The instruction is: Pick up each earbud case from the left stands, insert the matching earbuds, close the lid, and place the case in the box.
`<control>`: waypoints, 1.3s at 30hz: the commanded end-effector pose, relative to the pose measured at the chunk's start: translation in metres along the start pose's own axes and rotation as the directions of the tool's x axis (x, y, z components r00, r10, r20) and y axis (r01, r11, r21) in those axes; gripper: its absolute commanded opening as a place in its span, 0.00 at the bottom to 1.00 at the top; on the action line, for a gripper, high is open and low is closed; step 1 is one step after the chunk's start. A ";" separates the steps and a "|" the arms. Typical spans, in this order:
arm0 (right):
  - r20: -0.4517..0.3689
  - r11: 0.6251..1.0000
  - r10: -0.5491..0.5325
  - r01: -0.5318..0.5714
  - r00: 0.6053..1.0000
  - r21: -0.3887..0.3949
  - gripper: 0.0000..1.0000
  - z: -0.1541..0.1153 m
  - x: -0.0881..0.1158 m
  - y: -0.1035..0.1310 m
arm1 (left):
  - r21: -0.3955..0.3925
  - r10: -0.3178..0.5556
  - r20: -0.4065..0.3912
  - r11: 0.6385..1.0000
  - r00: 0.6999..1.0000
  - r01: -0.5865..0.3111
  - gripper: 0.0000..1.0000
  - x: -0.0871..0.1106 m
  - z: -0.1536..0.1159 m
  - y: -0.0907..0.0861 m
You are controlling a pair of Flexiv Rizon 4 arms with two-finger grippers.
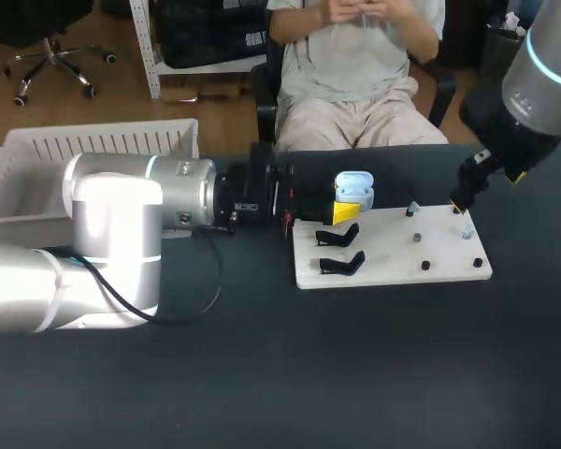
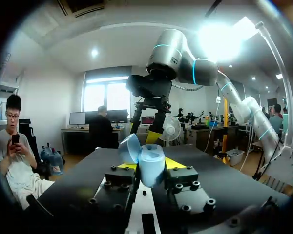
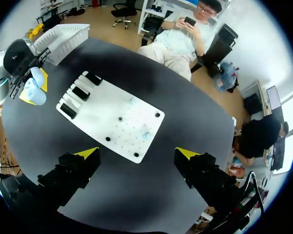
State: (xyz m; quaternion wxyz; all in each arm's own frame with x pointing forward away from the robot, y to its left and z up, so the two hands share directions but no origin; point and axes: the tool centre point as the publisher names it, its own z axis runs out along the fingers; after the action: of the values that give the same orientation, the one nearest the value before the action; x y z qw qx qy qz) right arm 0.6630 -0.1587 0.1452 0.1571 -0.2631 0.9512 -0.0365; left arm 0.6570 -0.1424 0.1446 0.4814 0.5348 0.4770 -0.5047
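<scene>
My left gripper [image 1: 348,208] is shut on a light blue earbud case [image 1: 354,187], held upright with its lid open over the white board's [image 1: 393,269] left end. In the left wrist view the case [image 2: 149,165] sits between the yellow-tipped fingers [image 2: 174,163]. Black stands [image 1: 338,236] line the board's left side, with two small earbuds [image 1: 467,230] on pegs at its right. My right gripper [image 3: 136,154] hangs open and empty high above the board's [image 3: 103,111] right end, looking down on the case [image 3: 34,86] and earbuds [image 3: 145,132].
A white slatted basket [image 1: 93,145] stands at the table's back left, behind my left arm. Small black pegs [image 1: 425,266] dot the board's right half. Dark tabletop stretches in front of the board.
</scene>
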 end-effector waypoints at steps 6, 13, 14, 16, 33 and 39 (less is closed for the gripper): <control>-0.143 1.000 0.011 -0.010 0.990 0.007 1.00 0.041 -0.001 0.006 | -0.001 0.002 0.003 1.000 1.000 -0.002 0.00 0.001 0.001 0.001; -0.193 0.997 0.056 -0.064 0.980 -0.037 1.00 0.062 0.001 0.007 | -0.001 0.002 0.003 1.000 1.000 -0.002 0.00 0.001 0.001 0.001; -0.202 0.997 0.057 -0.066 0.978 -0.038 1.00 0.065 0.001 0.007 | -0.001 0.002 0.003 1.000 1.000 -0.002 0.00 0.001 0.001 0.001; -0.219 0.995 0.068 -0.080 0.973 -0.050 1.00 0.072 0.002 0.006 | -0.001 0.002 0.003 1.000 1.000 -0.002 0.00 0.001 0.001 0.001; -0.264 0.994 0.101 -0.107 0.959 -0.010 0.49 0.100 0.009 0.003 | -0.001 0.002 0.003 1.000 1.000 -0.002 0.00 0.001 0.001 0.001; -0.252 0.993 0.117 -0.111 0.961 0.037 0.49 0.107 0.011 0.000 | -0.001 0.002 0.003 1.000 1.000 -0.002 0.00 0.001 0.001 0.001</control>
State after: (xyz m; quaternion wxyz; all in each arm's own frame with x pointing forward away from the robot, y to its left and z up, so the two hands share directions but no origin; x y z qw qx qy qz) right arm 0.6900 -0.1632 0.0452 0.0301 -0.2028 0.9768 -0.0615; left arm 0.6570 -0.1424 0.1447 0.4814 0.5348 0.4770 -0.5047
